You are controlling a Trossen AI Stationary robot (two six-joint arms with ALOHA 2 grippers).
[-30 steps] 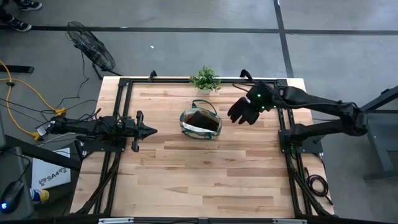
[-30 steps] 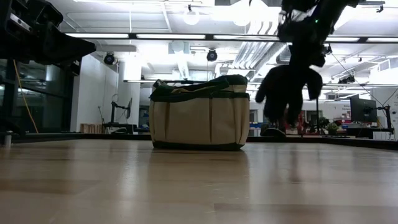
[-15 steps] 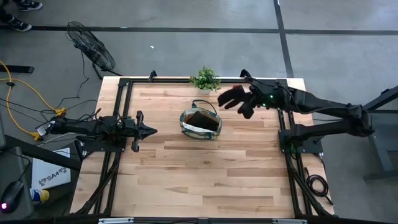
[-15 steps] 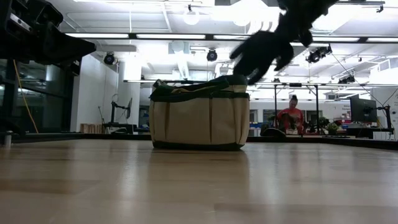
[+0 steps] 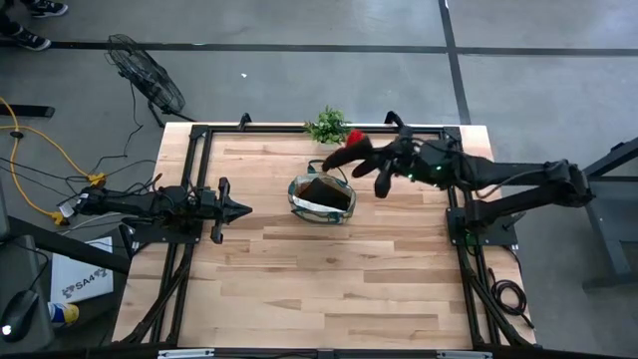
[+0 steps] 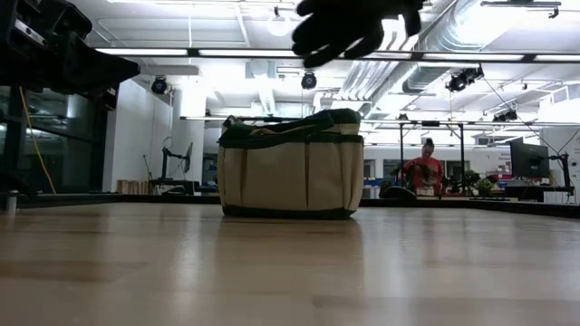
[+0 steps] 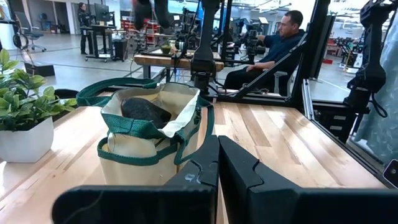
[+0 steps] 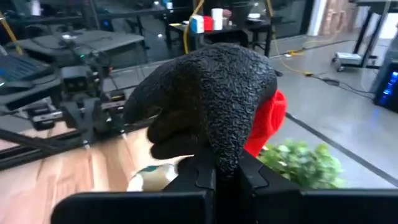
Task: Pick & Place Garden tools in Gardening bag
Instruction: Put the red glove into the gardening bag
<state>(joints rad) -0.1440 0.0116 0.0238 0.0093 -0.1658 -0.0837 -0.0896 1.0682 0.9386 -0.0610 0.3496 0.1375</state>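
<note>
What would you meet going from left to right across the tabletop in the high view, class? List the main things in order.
Left claw, waiting at the table's left → gardening bag → black glove, held in the air just right of the bag → right claw gripping it.
</note>
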